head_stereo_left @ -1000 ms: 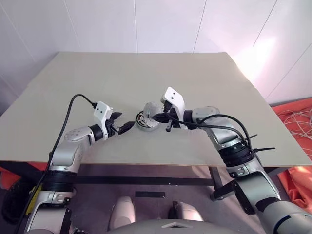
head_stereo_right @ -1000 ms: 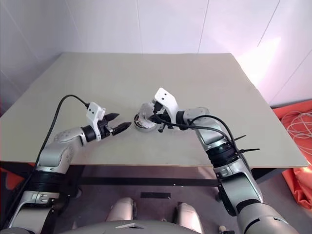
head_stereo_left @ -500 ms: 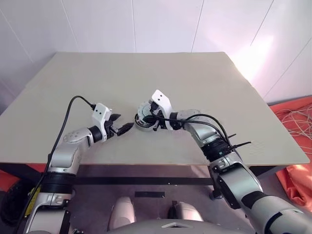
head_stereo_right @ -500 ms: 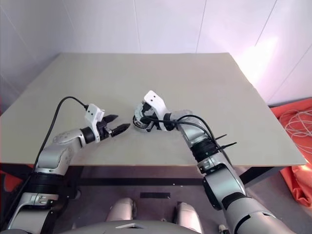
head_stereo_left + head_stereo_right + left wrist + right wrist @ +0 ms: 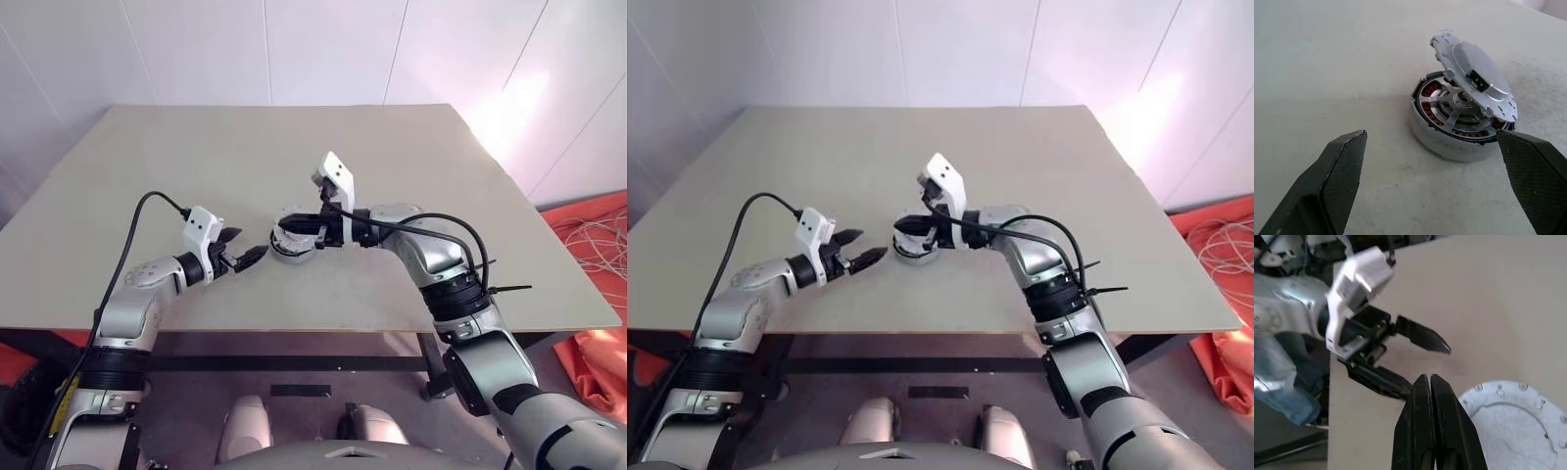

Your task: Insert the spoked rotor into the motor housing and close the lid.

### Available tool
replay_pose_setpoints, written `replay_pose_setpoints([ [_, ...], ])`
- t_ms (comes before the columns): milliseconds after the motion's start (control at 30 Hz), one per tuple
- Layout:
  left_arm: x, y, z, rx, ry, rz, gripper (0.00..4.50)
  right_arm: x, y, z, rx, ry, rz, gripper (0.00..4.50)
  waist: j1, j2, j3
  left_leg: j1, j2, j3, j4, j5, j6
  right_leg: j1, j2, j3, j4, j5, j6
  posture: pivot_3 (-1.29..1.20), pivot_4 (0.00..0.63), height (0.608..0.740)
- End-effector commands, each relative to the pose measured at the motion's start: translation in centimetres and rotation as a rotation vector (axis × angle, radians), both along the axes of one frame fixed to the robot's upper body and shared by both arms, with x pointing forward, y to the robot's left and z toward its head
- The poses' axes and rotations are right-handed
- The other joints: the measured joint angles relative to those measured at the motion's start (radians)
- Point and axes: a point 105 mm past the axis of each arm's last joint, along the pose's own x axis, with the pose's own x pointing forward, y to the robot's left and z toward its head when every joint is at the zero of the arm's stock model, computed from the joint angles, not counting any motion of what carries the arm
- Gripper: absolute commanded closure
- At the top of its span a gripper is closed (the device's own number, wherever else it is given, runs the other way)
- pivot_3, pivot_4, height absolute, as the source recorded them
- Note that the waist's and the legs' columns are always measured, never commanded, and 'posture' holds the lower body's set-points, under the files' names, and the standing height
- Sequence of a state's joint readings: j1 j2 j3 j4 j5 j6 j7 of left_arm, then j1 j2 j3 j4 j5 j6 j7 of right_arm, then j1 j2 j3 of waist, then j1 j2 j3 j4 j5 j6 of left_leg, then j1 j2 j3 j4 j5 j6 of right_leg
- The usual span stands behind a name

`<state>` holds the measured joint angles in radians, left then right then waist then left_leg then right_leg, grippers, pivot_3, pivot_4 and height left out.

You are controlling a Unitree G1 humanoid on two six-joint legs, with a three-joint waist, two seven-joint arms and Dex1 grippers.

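The spoked rotor [image 5: 1458, 105] already sits inside the motor housing [image 5: 1452, 137] mid-worktop [image 5: 294, 147], but the lid [image 5: 1476, 83] only leans tilted on its rim — closing remains — left pincer [image 5: 1435, 183] spread beside it, right pincer [image 5: 1431, 396] pressed together, empty.

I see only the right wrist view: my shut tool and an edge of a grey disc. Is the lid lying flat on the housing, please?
Observer: No. The lid is tilted: one edge rests on the rim of the housing and the opposite edge stands raised.
Operator: Is the rotor inside?
Observer: The rotor seems to be in. Silvery spokes show inside the housing, under the lid.
Operator: Where is my tool over the table?
Observer: The right tool is above the lid, pointing toward the left arm. I cannot tell whether it touches the lid.
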<state>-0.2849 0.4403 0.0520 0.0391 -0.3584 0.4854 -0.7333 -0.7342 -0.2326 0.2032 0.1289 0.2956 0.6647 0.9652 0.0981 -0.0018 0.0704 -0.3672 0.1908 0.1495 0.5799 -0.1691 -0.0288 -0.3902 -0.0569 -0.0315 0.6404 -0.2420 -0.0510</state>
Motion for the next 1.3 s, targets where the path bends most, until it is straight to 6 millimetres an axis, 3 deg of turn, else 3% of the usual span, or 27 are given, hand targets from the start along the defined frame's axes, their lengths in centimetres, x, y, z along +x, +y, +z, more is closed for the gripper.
replay_pose_setpoints([
  [33,0.4,0.0,1.6,-0.017,-0.056,-0.007,0.0,1.2,-0.1,3.1,0.09,-0.053,-0.055,4.46,0.0,0.0,0.0,0.0,0.0,0.0,0.0,0.0,0.0,0.0,0.0,0.0,0.0,0.0,0.0,0.0,0.0,0.74],
  [200,0.8,0.5,2.4,-0.049,-0.061,0.006,0.0,4.7,-0.8,0.2,0.061,-0.033,-0.222,4.46,-0.002,0.0,0.0,0.001,0.0,0.0,0.0,0.0,-0.001,0.0,0.0,0.0,0.0,0.0,0.0,0.0,0.0,0.74],
  [400,1.0,1.9,3.7,-0.122,-0.044,0.046,0.0,5.7,-1.3,-2.8,0.008,0.016,-0.259,4.46,-0.002,0.0,0.0,-0.003,0.0,0.001,0.0,0.001,-0.001,-0.002,0.0,0.0,0.0,0.0,-0.001,0.0,0.0,0.74],
  [733,0.6,4.0,4.0,-0.103,-0.025,0.067,0.0,5.9,-1.4,-5.7,-0.013,0.082,-0.304,4.46,-0.003,0.0,0.0,-0.001,0.0,0.001,0.0,0.001,-0.001,-0.001,0.0,0.0,0.0,0.0,-0.001,0.0,0.0,0.74],
  [833,0.6,4.5,4.0,-0.086,-0.022,0.077,0.0,5.5,-0.9,-7.6,-0.04,0.116,-0.316,4.46,-0.003,0.0,0.0,-0.001,0.0,0.001,0.0,0.0,-0.001,-0.001,0.0,0.0,0.0,0.0,-0.001,0.0,0.0,0.74],
  [1167,0.8,4.6,4.2,-0.073,-0.033,0.086,0.0,4.7,-1.0,-11.7,-0.111,0.145,-0.364,4.46,-0.006,-0.001,0.0,0.007,0.0,0.0,-0.001,-0.001,0.001,0.006,0.0,0.0,0.0,0.0,-0.001,0.0,0.0,0.74],
  [1300,1.0,4.4,4.1,-0.076,-0.034,0.087,0.0,4.3,-1.1,-11.9,-0.095,0.184,-0.351,4.46,-0.005,-0.001,-0.001,0.015,0.0,0.0,-0.002,-0.001,0.001,0.011,0.0,0.001,0.0,-0.003,0.003,0.0,0.0,0.74],
])
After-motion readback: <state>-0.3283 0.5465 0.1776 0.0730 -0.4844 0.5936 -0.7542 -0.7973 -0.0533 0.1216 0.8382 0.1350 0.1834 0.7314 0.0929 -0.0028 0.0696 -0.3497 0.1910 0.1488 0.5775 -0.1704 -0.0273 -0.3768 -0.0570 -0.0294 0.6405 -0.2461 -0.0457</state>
